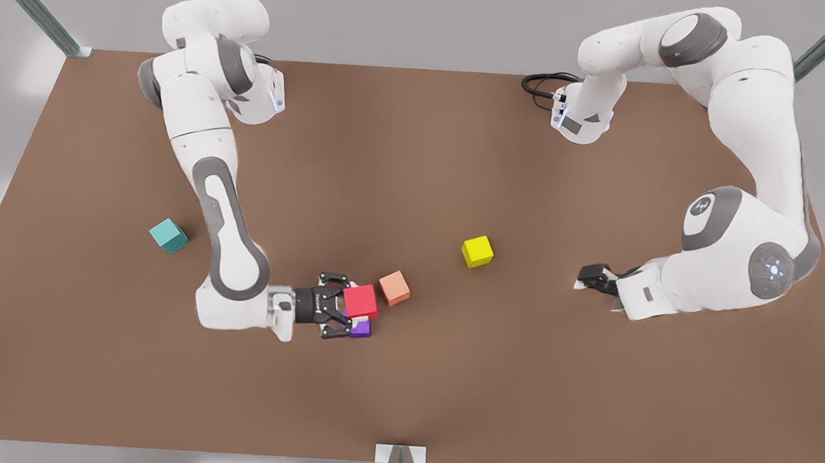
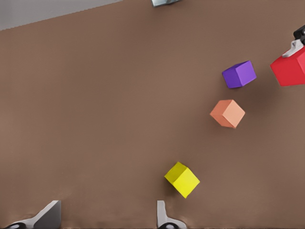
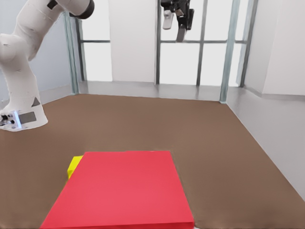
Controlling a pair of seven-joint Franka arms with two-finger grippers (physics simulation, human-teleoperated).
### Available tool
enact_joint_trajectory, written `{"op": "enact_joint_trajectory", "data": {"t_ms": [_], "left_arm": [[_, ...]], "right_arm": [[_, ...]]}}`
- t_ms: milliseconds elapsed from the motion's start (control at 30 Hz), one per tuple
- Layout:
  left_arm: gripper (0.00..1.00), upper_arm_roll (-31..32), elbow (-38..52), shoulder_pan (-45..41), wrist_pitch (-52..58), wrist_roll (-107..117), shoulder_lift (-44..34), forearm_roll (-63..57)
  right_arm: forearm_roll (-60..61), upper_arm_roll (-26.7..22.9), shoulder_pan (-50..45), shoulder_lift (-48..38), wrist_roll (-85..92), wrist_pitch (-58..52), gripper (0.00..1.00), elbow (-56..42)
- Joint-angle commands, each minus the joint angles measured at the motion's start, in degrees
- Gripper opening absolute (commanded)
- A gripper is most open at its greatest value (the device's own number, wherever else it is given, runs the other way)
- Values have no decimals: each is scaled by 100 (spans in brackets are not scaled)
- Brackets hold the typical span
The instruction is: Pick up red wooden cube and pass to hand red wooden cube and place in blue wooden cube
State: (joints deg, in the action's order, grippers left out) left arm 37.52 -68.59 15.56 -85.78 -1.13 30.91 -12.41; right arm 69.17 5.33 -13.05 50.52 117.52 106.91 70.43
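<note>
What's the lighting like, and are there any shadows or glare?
Front view: even light, no glare; right gripper holds the red wooden cube, left gripper waits open at the front view's right. Left wrist view: soft shadow beside the yellow cube. Right wrist view: bright windows behind.

Cubes laid out around the right gripper's jaws.
The held cube sits between the jaws. The low cube lies on the desk under them, the near cube just past their tips. The far cube lies farther out toward the left gripper, and the rear cube well behind, beyond the arm.
</note>
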Motion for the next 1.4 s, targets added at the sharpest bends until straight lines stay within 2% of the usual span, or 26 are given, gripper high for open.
{"op": "enact_joint_trajectory", "data": {"t_ms": [0, 33, 67, 167, 333, 367, 400, 567, 767, 833, 933, 1167, 1233, 1300, 1367], "left_arm": [[100, -2507, -1662, -1306, -76, 412, -1708, 815], [100, -2803, -1728, -1626, 34, 438, -1817, 881], [100, -2785, -1526, -1583, 378, 640, -1756, 889], [100, -2733, -1490, -1732, 290, 1053, -1509, 933], [100, -2653, -1481, -1715, 229, 1001, -1509, 1258], [100, -2653, -1481, -1706, 238, 1001, -1501, 1267], [100, -2653, -1481, -1723, 238, 939, -1465, 1285], [100, -2653, -1481, -1706, 229, 939, -1395, 1267], [100, -2653, -1481, -1723, 229, 939, -1342, 1293], [100, -2653, -1490, -1732, 229, 939, -1263, 1285], [100, -2513, -1482, -1732, 229, 974, -1263, 1267], [100, -2513, -1481, -1653, 194, 957, -1140, 1293], [100, -2407, -1473, -1662, 238, 983, -1193, 1759], [100, -2434, -1060, -1381, 246, 930, -1167, 1505], [100, -2434, -1060, -1187, 211, 930, -1052, 1355]], "right_arm": [[-1668, -23, 13, -86, -2583, -135, 38, -38], [-2125, -76, 13, -165, -2962, -170, 38, -47], [-2582, -216, 13, -314, -3209, -354, 38, -38], [-3954, -885, 5, -684, -3596, -1409, 39, -152], [-5976, -1280, 22, -807, -3333, -1779, 39, -161], [-6283, -1587, -39, -851, -3341, -1779, 39, -126], [-6653, -1667, -22, -886, -3350, -1753, 41, -100], [-6899, -2273, 31, -816, -3306, -1076, 41, -82], [-6987, -2528, 409, -824, -2638, -83, 43, 498], [-6970, -2528, 426, -939, -2638, 5, 43, 841], [-7031, -2572, 374, -1536, -2638, 445, 43, 1816], [-7664, -2590, 365, -2547, -2638, 1112, 43, 3363], [-7699, -2599, 365, -2723, -2647, 1358, 43, 3750], [-7752, -2599, 365, -2934, -2708, 1525, 43, 4110], [-7761, -2599, 365, -3066, -2770, 1772, 43, 4453]]}}
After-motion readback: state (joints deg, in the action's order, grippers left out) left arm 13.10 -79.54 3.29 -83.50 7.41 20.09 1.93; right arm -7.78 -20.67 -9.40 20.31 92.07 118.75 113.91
